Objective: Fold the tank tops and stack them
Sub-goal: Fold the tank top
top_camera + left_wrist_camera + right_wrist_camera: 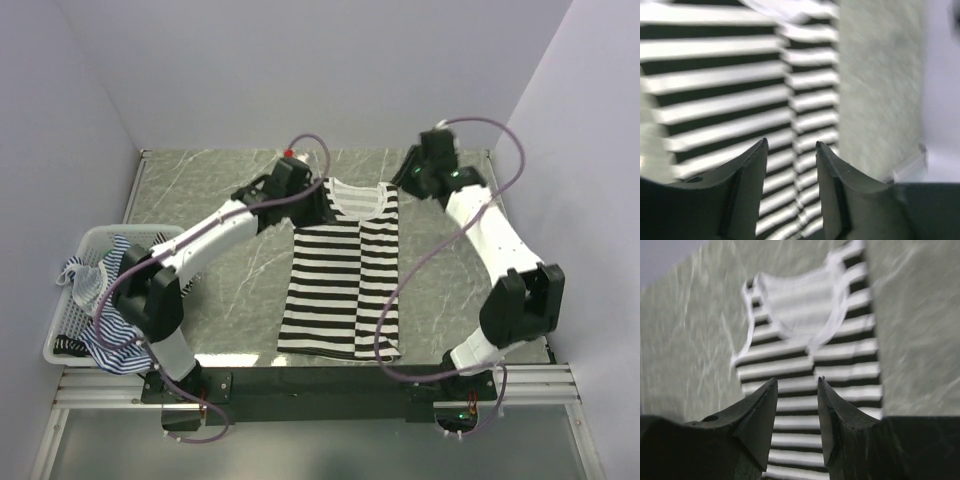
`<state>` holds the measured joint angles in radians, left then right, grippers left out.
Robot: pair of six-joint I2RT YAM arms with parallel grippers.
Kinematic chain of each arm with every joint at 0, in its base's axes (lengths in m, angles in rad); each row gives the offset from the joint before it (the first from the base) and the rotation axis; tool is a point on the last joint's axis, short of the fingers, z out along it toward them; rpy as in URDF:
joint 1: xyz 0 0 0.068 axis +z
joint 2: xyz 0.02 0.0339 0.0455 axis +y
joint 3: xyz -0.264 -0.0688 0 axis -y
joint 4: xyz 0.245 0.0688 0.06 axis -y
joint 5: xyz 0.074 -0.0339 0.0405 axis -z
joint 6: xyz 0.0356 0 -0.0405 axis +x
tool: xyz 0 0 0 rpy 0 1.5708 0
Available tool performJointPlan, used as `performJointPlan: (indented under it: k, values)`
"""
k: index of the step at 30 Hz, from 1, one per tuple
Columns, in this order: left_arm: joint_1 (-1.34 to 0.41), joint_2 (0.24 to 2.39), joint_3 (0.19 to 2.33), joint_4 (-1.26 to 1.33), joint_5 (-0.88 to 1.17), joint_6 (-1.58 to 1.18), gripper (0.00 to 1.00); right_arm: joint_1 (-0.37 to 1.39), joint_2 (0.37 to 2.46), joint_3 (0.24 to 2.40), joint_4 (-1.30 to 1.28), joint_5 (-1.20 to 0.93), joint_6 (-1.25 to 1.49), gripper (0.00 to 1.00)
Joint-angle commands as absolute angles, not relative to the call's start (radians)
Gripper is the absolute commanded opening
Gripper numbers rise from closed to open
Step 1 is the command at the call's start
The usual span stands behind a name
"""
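A black-and-white striped tank top (342, 272) lies flat in the middle of the table, neckline toward the far side, with its right side folded inward. My left gripper (312, 203) hovers over the top's far left shoulder; it is open and empty, with stripes (720, 100) showing between the jaws. My right gripper (405, 178) hovers beside the far right shoulder, open and empty; its view shows the neckline and stripes (805, 335). Blue-and-white striped tank tops (108, 320) lie bunched in the basket at left.
A white mesh basket (65, 330) stands at the table's left edge. White walls close in the table on three sides. A black rail (320, 385) with the arm bases runs along the near edge. Purple cables loop over both arms.
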<state>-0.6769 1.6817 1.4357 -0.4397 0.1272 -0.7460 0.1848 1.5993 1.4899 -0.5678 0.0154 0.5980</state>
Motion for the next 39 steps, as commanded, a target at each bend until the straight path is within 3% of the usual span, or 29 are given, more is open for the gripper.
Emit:
performJointPlan:
  k: [1,8,12,19,26,39]
  values:
    - [-0.608,1.784,1.557,-0.549,0.068,-0.706,0.48,0.363,1.462,1.352,-0.565,0.139,0.641,0.45]
    - [-0.437,1.979,1.689,-0.626,0.141,-0.598,0.37,0.748,1.351,1.147,-0.522,0.256,0.828,0.4]
    - [-0.431,2.08,1.767,-0.695,0.127,-0.476,0.36,0.986,1.451,1.175,-0.546,0.34,0.897,0.39]
    - [-0.393,2.088,1.737,-0.664,0.11,-0.443,0.39,1.239,1.664,1.299,-0.592,0.385,0.98,0.38]
    - [-0.364,2.083,1.703,-0.635,0.132,-0.431,0.38,1.361,1.856,1.399,-0.64,0.368,1.025,0.37]
    - [-0.362,2.082,1.689,-0.62,0.138,-0.44,0.37,1.39,1.956,1.436,-0.672,0.368,1.02,0.37]
